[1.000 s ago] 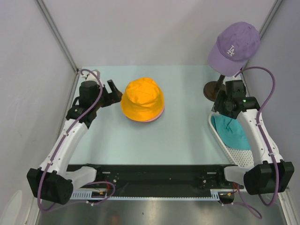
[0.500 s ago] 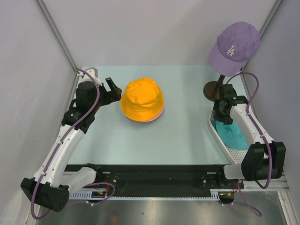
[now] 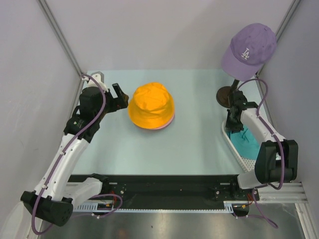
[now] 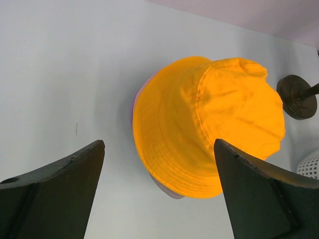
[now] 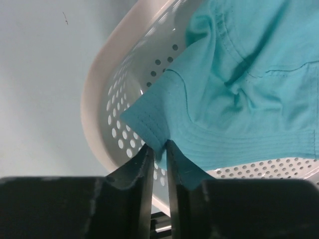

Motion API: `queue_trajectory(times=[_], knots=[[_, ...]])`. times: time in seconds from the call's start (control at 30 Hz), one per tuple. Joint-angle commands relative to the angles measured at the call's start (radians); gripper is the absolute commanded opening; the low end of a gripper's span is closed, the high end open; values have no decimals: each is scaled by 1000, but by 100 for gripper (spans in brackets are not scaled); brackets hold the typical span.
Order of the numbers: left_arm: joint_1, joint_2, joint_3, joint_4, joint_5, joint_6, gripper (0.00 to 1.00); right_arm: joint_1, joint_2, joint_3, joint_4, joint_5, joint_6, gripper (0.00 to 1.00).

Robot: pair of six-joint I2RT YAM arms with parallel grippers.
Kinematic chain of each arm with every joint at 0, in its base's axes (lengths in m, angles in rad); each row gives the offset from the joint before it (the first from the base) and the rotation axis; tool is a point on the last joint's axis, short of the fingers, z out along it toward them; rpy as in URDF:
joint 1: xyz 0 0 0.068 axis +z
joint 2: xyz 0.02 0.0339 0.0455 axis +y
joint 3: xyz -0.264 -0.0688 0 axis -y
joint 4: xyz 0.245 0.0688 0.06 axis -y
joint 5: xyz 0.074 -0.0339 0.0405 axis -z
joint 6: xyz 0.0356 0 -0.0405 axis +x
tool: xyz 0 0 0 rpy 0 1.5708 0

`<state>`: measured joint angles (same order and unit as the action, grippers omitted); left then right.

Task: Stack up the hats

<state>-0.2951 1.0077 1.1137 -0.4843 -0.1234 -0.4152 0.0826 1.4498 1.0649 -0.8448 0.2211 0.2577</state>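
Note:
An orange hat (image 3: 151, 105) sits on top of the stack in the middle of the table, with a pale pink-lavender brim (image 3: 168, 122) peeking out underneath; the same orange hat (image 4: 209, 124) fills the left wrist view. My left gripper (image 3: 119, 98) is open just left of it, not touching. A teal hat (image 3: 243, 145) lies in the white perforated basket (image 3: 249, 162) at the right. My right gripper (image 5: 159, 149) is shut on the brim of the teal hat (image 5: 239, 84), a fold of fabric pinched between its fingers.
A purple baseball cap with a white LA logo (image 3: 250, 49) rests on a stand whose round dark base (image 3: 225, 95) is just behind the right arm. Grey walls close in on both sides and the back.
My right arm has swung down into the basket and its jaws have closed on the teal hat's brim. The left arm shifted slightly, its gripper still open.

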Motion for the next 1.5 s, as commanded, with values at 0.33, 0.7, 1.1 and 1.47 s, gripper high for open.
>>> queue_trajectory(times=[0.33, 0.7, 1.1, 1.47], knots=[[-292, 124, 147, 190, 195, 147, 93, 129, -200, 392, -335, 49, -40, 0], [-489, 230, 250, 270, 286, 141, 95, 420, -79, 826, -375, -75, 143, 0], [-506, 243, 219, 228, 174, 170, 95, 574, 86, 1024, -303, -146, 202, 0], [-506, 256, 176, 257, 59, 193, 95, 591, 54, 1057, -274, -238, 212, 0]])
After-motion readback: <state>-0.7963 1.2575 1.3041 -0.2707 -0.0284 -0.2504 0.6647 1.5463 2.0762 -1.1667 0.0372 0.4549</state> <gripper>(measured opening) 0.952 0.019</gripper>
